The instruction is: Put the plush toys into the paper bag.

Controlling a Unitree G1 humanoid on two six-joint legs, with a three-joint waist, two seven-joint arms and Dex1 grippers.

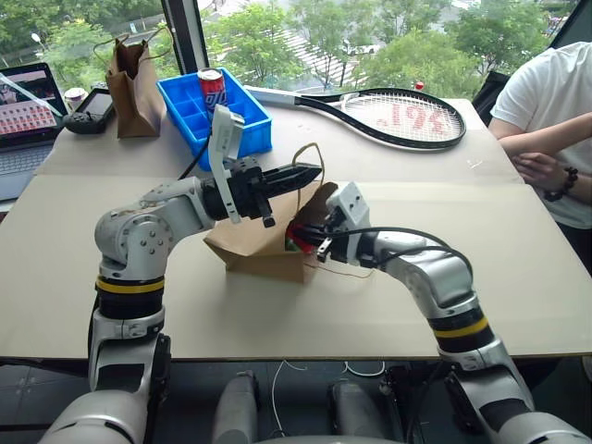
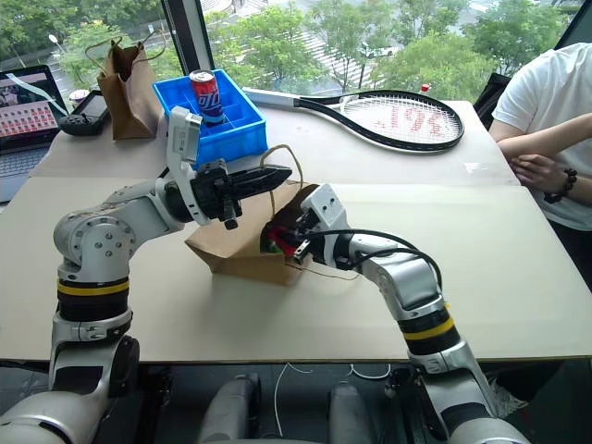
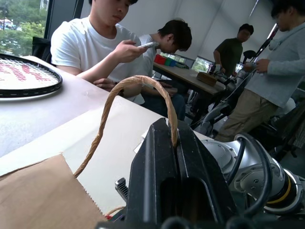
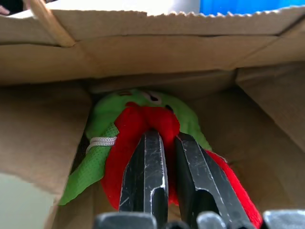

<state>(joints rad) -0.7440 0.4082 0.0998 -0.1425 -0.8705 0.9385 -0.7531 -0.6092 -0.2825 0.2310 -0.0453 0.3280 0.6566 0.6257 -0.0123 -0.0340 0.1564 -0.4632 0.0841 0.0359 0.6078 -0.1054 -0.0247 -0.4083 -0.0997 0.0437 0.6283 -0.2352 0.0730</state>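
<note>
While the bag lies on its side, these lines go view by view.

Left eye view, bag: the paper bag (image 1: 254, 242) lies at the table's centre, mouth towards 3 o'clock.
Left eye view, left gripper: the left gripper (image 1: 310, 175) is pressed together on the loop handle (image 1: 310, 157) and lifts the upper edge of the mouth.
Left eye view, right gripper: the right gripper (image 1: 303, 242) is at the mouth, with red cloth between its tips.
Right eye view, surroundings: a darker bag (image 2: 125, 81) and a blue bin (image 2: 236, 120) with a can (image 2: 202, 90) stand at 11 o'clock, a racket (image 2: 402, 118) at 1 o'clock, a seated person (image 2: 555, 120) at 3 o'clock. All are well apart from the bag.
Left wrist view, handle: the twisted handle (image 3: 138, 86) runs into the narrow slit between the fingers (image 3: 157, 181).
Right wrist view, toys: the red chili (image 4: 138, 129) is pinched by nearly closed fingers (image 4: 145, 176), inside the bag, touching the green creature (image 4: 107, 124) deeper inside.
Progress: the green toy looks already placed; the chili must, I judge, only be released and the arm taken out.
Obstacle: the low paper roof and side flaps may catch the fingers on the way out.
</note>
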